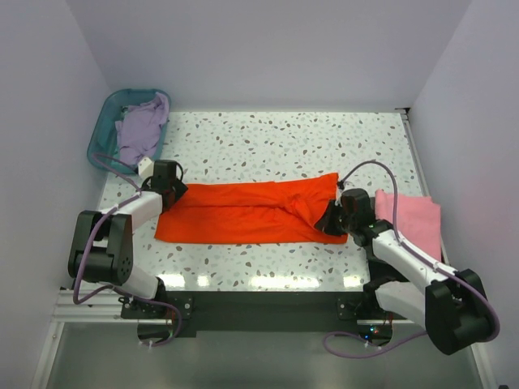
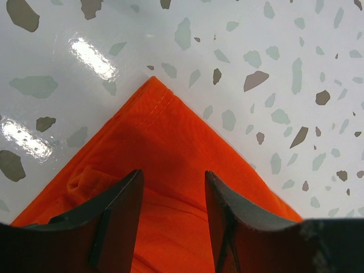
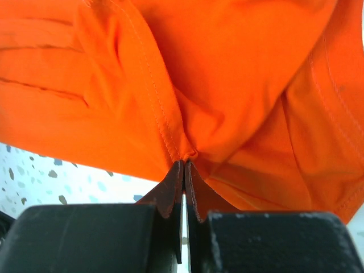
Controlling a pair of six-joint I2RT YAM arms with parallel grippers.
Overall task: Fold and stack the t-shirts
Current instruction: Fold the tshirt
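The orange-red t-shirt [image 1: 247, 212] lies folded into a long strip across the middle of the table. My left gripper [image 1: 173, 192] is open over the strip's left end, its fingers [image 2: 122, 196] apart above the cloth near its corner [image 2: 156, 91]. My right gripper [image 1: 334, 217] is shut on a pinch of the orange-red shirt [image 3: 227, 68] at its right end, where the cloth bunches up. The light pink t-shirt [image 1: 409, 217] lies folded at the right. The pale lavender t-shirt [image 1: 142, 130] sits in the basket.
A teal plastic basket [image 1: 107, 113] stands at the table's far left corner. White walls close in on the left, back and right. The speckled tabletop [image 1: 284, 142] shows behind the orange-red shirt.
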